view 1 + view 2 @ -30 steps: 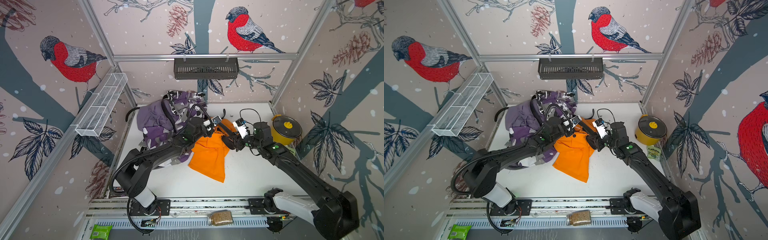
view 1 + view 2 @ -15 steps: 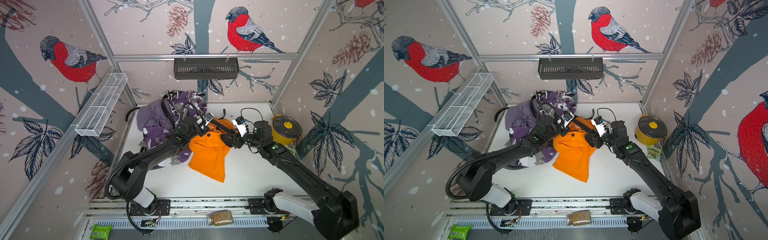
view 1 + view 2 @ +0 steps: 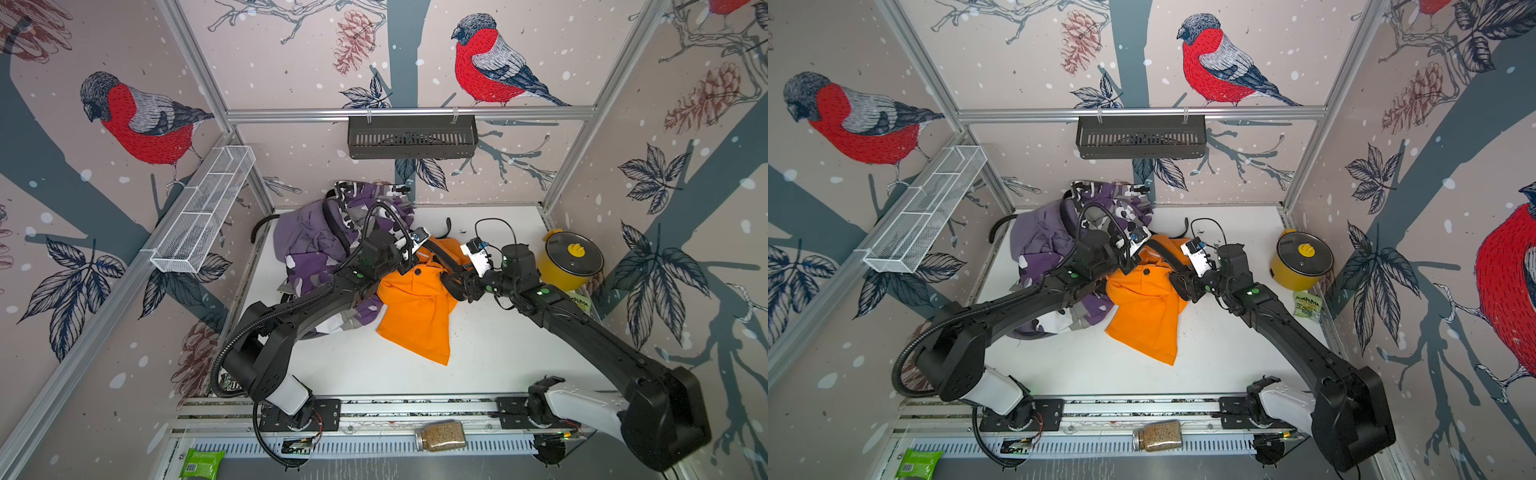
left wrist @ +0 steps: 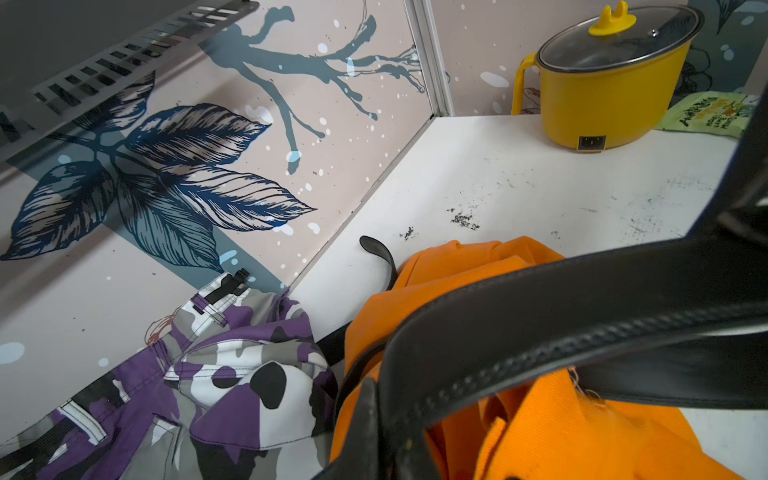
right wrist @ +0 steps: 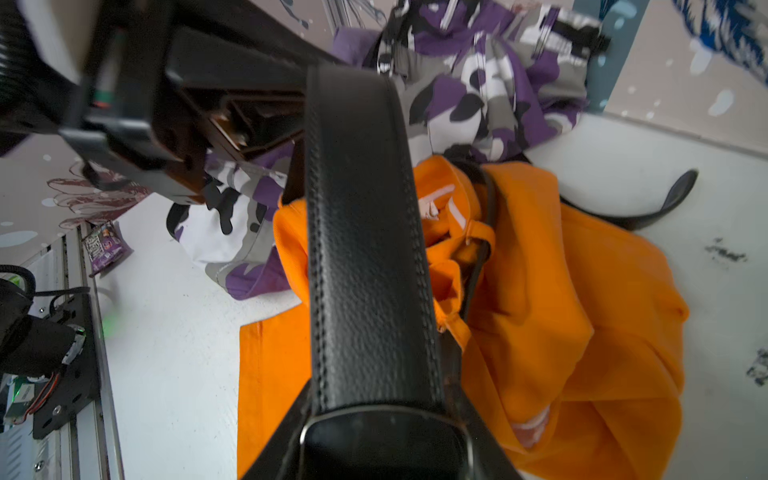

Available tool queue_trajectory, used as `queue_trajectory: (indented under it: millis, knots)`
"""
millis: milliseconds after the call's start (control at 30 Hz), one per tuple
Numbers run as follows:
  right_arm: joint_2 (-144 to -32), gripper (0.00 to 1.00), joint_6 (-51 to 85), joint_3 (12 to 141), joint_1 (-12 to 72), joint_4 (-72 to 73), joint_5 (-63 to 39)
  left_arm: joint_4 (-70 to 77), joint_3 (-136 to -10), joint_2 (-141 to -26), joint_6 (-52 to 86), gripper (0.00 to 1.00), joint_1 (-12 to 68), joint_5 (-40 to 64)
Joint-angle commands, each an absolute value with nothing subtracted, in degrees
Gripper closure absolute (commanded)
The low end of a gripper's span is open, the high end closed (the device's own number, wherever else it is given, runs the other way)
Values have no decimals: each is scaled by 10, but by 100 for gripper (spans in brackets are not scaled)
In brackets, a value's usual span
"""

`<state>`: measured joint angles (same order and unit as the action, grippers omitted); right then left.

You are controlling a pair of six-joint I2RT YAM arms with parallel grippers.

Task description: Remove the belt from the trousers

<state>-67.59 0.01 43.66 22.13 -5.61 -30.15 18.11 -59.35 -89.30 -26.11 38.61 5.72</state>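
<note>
Our left tool (image 3: 406, 262) and right tool (image 3: 456, 281) both clamp the belt (image 3: 441, 254). It is not yet out of the orange trousers (image 3: 415, 320).

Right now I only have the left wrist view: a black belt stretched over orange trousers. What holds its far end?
Observer: The right gripper holds the belt, which runs straight to it from the left gripper.
Operator: Any trousers besides the orange and camouflage ones?
Observer: Yes. Lilac trousers lie beside the camouflage trousers, on the side away from the orange trousers.
</note>
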Motion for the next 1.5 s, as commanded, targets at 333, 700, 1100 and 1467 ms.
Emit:
queue_trajectory:
  millis: [333,700,1100,1467]
  knots:
    - [-687,31,-40,413,293,-34,-181,64,-609,-904,-275,100,418,74]
    - [-646,10,0,391,318,-31,-143,56,-639,-931,-248,100,417,5]
    - [-645,5,82,369,343,-40,-22,-67,-799,-1076,-176,100,416,-52]
    - [-715,20,46,395,231,-14,-143,-82,-747,-1048,-117,100,381,-49]
